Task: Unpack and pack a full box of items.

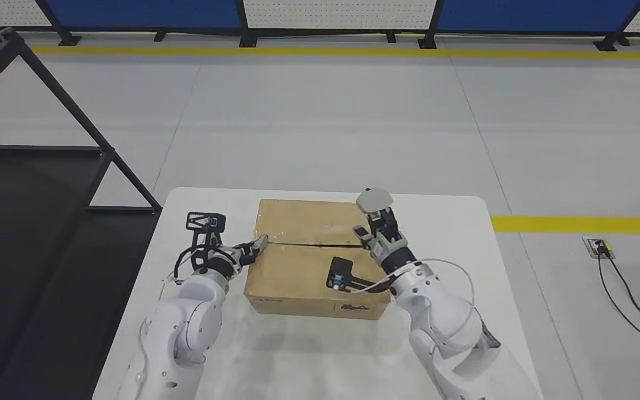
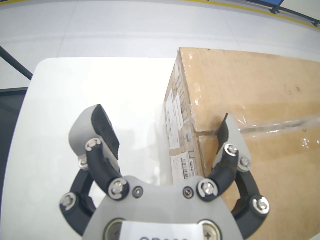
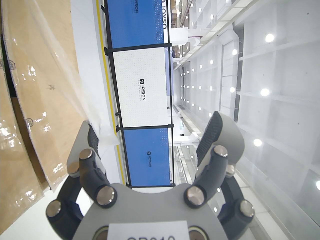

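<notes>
A closed cardboard box (image 1: 300,222) lies in the middle of the white table (image 1: 450,230), the clear tape partly peeled off its top seam (image 2: 275,124). My left gripper (image 1: 256,247) is at the box's left end and stands open: one finger (image 2: 225,131) rests on the box top (image 2: 250,88) at the seam's end, the other finger (image 2: 105,123) hangs beside the labelled end face (image 2: 175,116) over the table (image 2: 87,81). My right gripper (image 1: 368,215) is open at the box's far right corner, tilted upward. One finger (image 3: 91,136) is at the loose end of the peeled tape, above the box (image 3: 37,63).
A black metal frame (image 1: 60,130) stands off the table's left side. Bare table surface lies to the left, right and front of the box. Blue and white partition panels (image 1: 140,12) line the far floor behind a yellow line (image 1: 300,50).
</notes>
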Robot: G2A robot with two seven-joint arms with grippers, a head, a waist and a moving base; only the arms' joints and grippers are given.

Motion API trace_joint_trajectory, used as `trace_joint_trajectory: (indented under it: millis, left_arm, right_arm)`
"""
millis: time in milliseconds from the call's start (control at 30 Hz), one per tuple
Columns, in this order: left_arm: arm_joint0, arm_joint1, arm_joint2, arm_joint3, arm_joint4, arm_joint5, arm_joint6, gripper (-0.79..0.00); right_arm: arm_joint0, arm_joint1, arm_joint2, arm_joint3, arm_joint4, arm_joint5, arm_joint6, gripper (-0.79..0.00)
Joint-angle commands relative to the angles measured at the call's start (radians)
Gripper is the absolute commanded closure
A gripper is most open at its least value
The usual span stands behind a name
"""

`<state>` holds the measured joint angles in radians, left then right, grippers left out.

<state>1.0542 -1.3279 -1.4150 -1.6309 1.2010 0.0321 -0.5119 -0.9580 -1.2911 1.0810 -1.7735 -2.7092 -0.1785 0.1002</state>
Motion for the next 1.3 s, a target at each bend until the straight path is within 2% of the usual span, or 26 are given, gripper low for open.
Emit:
trace_joint_trajectory:
  millis: [0,300,533,900,1267]
  left_arm:
    - [0.002,0.000,0.001,-0.003,-0.001,0.001,0.000,-0.785]
    - [0.004,0.002,0.002,-0.006,-0.004,0.004,0.005,-0.785]
    - [0.005,-0.001,-0.043,-0.044,-0.072,0.082,0.043,-0.785]
    - [0.023,0.004,-0.105,-0.079,-0.123,0.123,0.057,-0.785]
    - [0.051,0.006,-0.140,-0.088,-0.170,0.147,0.093,-0.785]
  right_arm:
    - [-0.015,0.000,0.015,-0.008,0.013,0.020,0.005,-0.785]
    - [-0.033,-0.001,0.024,-0.018,0.002,0.019,-0.027,-0.785]
    - [-0.019,-0.007,0.014,-0.005,-0.007,0.042,-0.039,-0.785]
    - [0.039,-0.024,-0.012,-0.002,0.013,0.150,-0.091,-0.785]
    - [0.210,-0.052,-0.081,0.025,0.019,0.030,-0.150,-0.785]
